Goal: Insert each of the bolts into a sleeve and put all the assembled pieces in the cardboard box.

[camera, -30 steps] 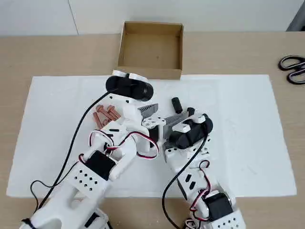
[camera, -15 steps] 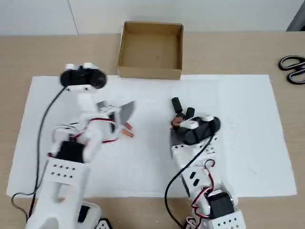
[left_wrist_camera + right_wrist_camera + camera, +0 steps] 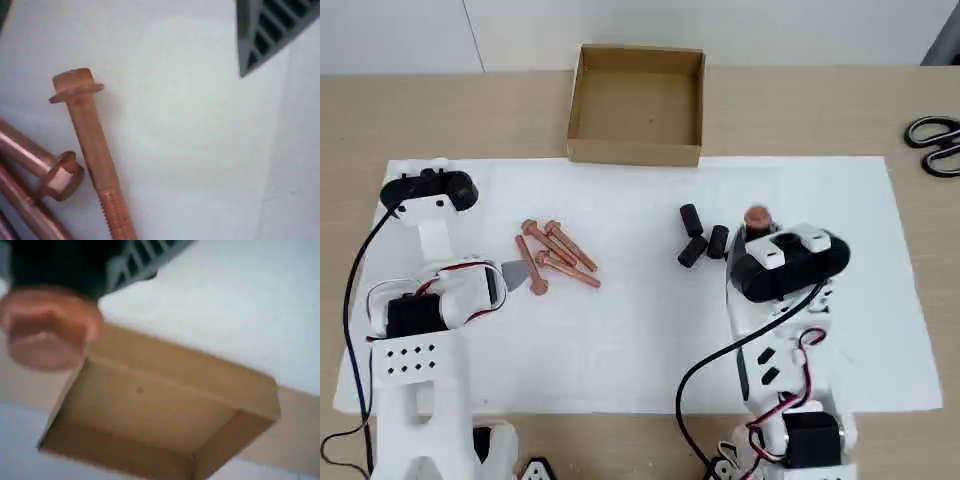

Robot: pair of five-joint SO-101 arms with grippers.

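Several copper bolts (image 3: 557, 255) lie loose on the white sheet, left of centre. My left gripper (image 3: 520, 275) sits low just beside them, open and holding nothing; its wrist view has one bolt (image 3: 89, 140) close up and a grey fingertip (image 3: 270, 30) off to the side. Three black sleeves (image 3: 701, 240) lie near the middle. Just right of them, my right gripper (image 3: 757, 230) is shut on a black sleeve with a bolt in it; the copper head (image 3: 757, 216) points toward the cardboard box (image 3: 636, 151). In the right wrist view the bolt head (image 3: 47, 327) hangs before the box (image 3: 175, 375).
The white sheet (image 3: 650, 350) covers most of the wooden table. Black scissors (image 3: 935, 143) lie at the far right edge. The box stands at the back, its inside bare. Open sheet lies between the two arms.
The arms met at the centre a second ago. The left arm has since swung back to the left, uncovering the bolts. The right gripper has moved right with the sleeve and bolt.
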